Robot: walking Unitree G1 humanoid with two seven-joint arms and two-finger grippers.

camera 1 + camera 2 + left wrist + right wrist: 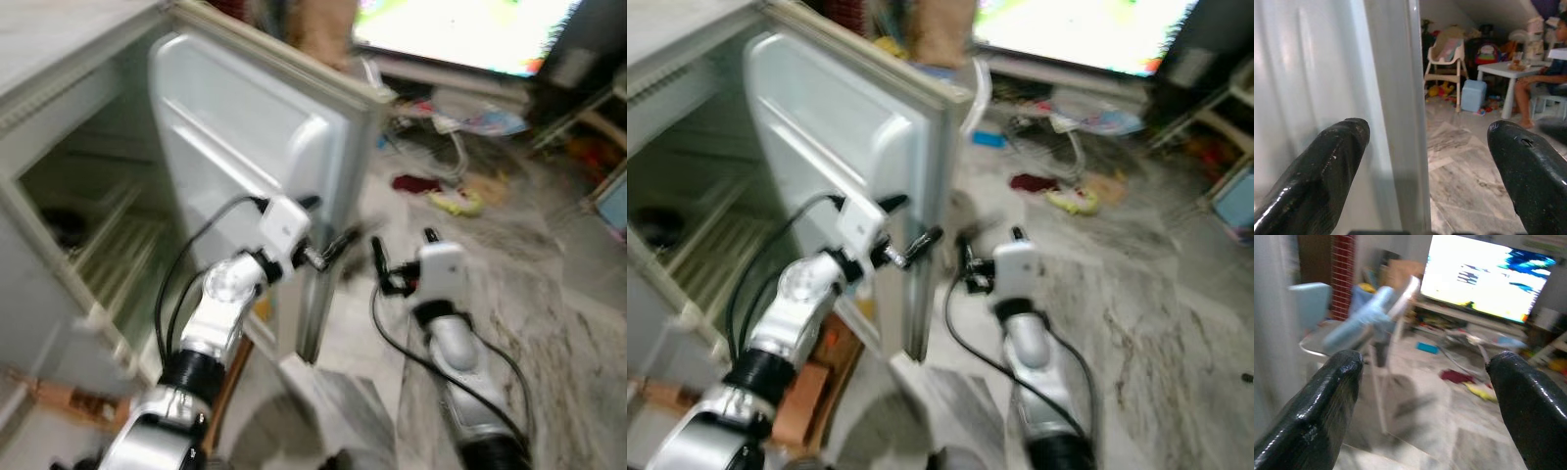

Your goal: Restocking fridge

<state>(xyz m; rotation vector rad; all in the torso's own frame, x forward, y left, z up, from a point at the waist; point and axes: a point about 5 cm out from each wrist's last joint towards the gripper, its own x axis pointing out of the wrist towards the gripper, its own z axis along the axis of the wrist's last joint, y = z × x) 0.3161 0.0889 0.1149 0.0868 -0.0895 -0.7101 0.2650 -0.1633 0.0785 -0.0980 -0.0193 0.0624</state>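
The fridge (39, 78) stands open at the left, its white door (245, 127) swung out toward me. Wire shelves (122, 250) show inside, with a dark object (61, 225) on one at the back. My left gripper (331, 223) is open at the door's free edge. In the left wrist view that door edge (1396, 98) runs between the two spread fingers (1327, 161). My right gripper (402, 240) is open with nothing in it. It hovers over the floor just right of the door edge, apart from it.
A lit TV (460, 29) stands at the back. Cloths and a yellow toy (456, 201) litter the marble floor (549, 294). Across the room are a high chair (1444, 54), a blue box (1472, 94) and a person seated (1547, 73) at a small white table (1508, 71).
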